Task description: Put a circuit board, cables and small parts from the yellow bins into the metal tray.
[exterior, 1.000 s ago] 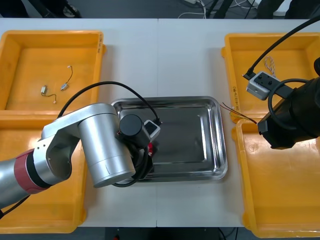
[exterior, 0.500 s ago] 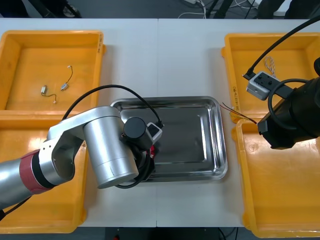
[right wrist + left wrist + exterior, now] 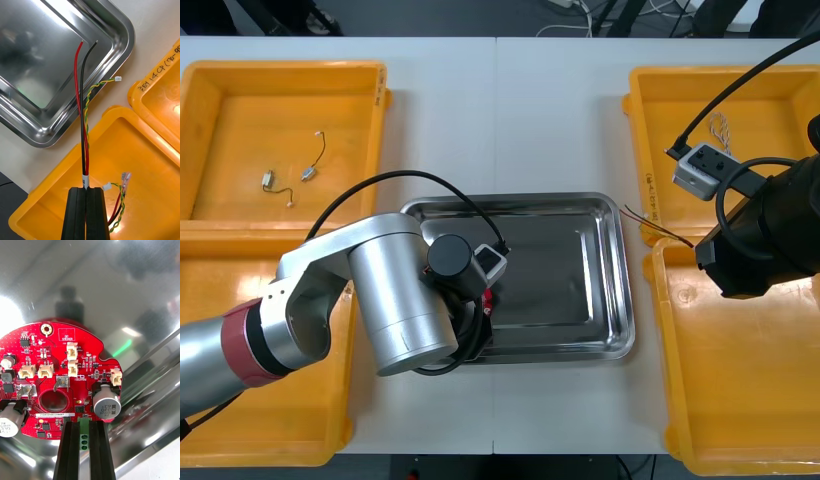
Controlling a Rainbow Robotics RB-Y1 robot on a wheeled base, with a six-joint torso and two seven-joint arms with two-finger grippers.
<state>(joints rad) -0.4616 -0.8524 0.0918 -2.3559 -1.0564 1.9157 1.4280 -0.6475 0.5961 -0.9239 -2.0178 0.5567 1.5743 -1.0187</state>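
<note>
**Board over the tray, cables waiting at the rim**

My left gripper (image 3: pixel 84 425) is pinching the circuit board (image 3: pixel 56 378) by the green connector block (image 3: pixel 84 427) on its edge. That is a sensible hold: the block is a firm tab, and the fingers stay off the capacitors and sockets. The board hangs low over the metal tray (image 3: pixel 620 270), towards its near left corner. I cannot tell whether it is touching the floor yet.

The board is round, so it has no real long axis. Its component face is turned up to the wrist camera, and its body reaches away from the fingers across the tray floor.

My right gripper (image 3: pixel 86 191) is pressed together on the cables (image 3: pixel 83 112) — a red and black pair with a twisted one alongside. It holds them above the near yellow bin (image 3: pixel 142 157) on the right side. They are gripped near the middle, I judge, so that the length can be laid in. Their long axis runs straight out from the fingers, and the bare tips point over the tray's right rim by its far right corner.
</note>
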